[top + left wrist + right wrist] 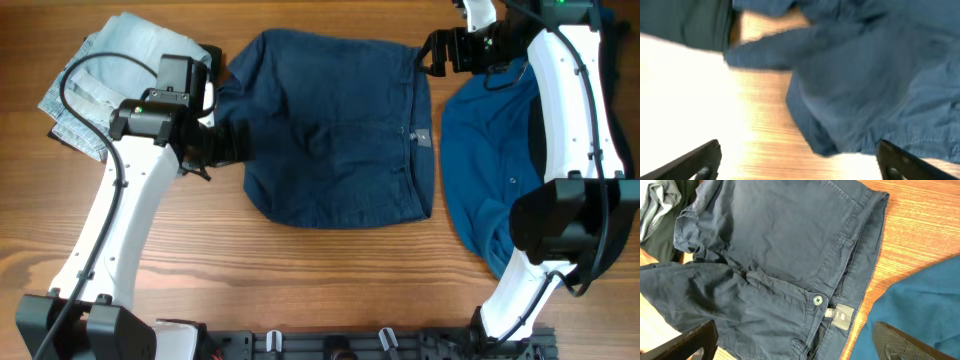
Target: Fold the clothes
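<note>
The dark navy shorts (335, 130) lie spread flat at the table's middle, waistband to the right. Their small button (817, 299) and grey label (842, 316) show in the right wrist view. A brighter blue shirt (485, 170) lies to the right, partly under my right arm; its edge also shows in the right wrist view (925, 300). My left gripper (232, 148) is open at the shorts' left edge, with navy cloth (875, 85) just ahead of its fingers (800, 167). My right gripper (432, 55) is open and empty over the waistband's far corner (790, 345). I see no black piece with a logo.
A pale denim garment (105, 75) lies folded at the back left, behind my left arm. Bare wood table (300, 280) runs along the front. The arm bases and a rail (330, 345) sit at the front edge.
</note>
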